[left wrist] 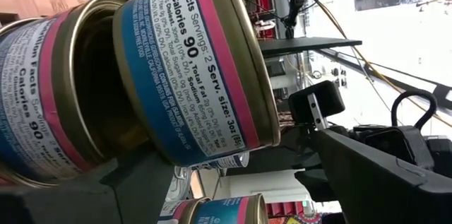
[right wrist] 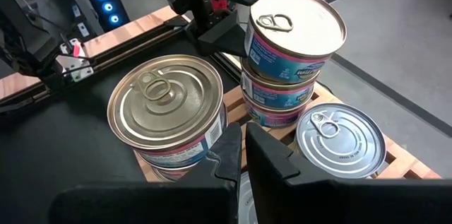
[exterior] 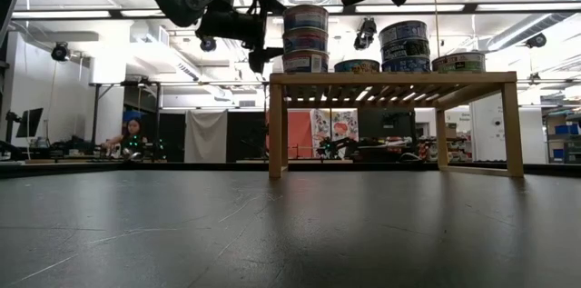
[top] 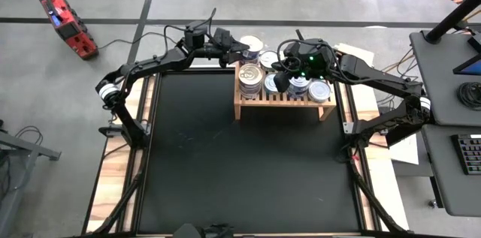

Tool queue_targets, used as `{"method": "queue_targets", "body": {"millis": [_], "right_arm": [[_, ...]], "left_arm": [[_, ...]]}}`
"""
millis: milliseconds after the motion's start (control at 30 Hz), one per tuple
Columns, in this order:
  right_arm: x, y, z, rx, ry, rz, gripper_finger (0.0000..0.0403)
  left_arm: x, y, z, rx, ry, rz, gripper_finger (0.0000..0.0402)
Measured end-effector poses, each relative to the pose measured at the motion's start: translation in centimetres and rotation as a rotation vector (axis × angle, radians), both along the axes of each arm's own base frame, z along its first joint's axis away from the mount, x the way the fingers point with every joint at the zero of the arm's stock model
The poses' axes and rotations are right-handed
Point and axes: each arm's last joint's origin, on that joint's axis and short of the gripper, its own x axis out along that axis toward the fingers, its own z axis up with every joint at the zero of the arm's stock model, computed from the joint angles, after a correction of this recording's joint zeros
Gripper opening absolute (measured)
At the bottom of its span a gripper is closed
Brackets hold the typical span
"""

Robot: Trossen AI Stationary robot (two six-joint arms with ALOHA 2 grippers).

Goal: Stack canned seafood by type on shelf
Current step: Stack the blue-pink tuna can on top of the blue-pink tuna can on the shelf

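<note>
The left tool [top: 234, 45] sits apart beside the three-can stack [exterior: 306, 38] at the shelf's [exterior: 390, 78] nine o'clock end. The right tool [right wrist: 240, 153], fingers together, hovers over the cans.

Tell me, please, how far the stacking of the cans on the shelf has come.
Done: a stack of three blue-and-pink cans stands at one end of the shelf, with a second stack further along. In hand: the left pincer, open, is beside the first stack's top can; the right pincer, shut, hovers over the cans, holding nothing. Left: single cans on the shelf, not yet stacked.
</note>
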Motion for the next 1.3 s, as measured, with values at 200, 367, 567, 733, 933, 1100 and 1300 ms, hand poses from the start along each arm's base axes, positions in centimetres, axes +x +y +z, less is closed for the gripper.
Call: {"method": "queue_targets", "body": {"millis": [200, 367, 567, 733, 933, 1100, 1300], "right_arm": [[-0.01, 0.00, -0.02, 0.001, 0.003, 0.000, 0.0013], [-0.01, 0.01, -0.03, 0.001, 0.003, 0.000, 0.0013], [-0.02, 0.00, -0.04, 0.004, 0.003, -0.001, 0.0013], [-0.02, 0.01, -0.04, 0.004, 0.003, -0.002, 0.0013], [-0.02, 0.00, -0.04, 0.005, 0.002, -0.002, 0.0013], [-0.02, 0.01, -0.04, 0.011, -0.001, -0.006, 0.0013], [-0.04, 0.01, -0.08, 0.021, -0.001, -0.012, 0.0013]], "left_arm": [[0.00, 0.00, 0.01, -0.001, 0.000, 0.001, 0.0323], [0.00, 0.03, 0.01, 0.000, 0.001, 0.010, 0.0323], [0.05, -0.06, 0.00, 0.022, 0.002, -0.004, 0.0323], [0.05, -0.12, -0.01, -0.004, 0.000, -0.024, 0.0323], [0.04, -0.19, -0.01, -0.042, -0.001, -0.046, 0.0323], [0.05, -0.21, -0.02, -0.045, -0.001, -0.050, 0.0323], [0.04, -0.17, -0.04, -0.037, 0.000, -0.046, 0.0323]]}}
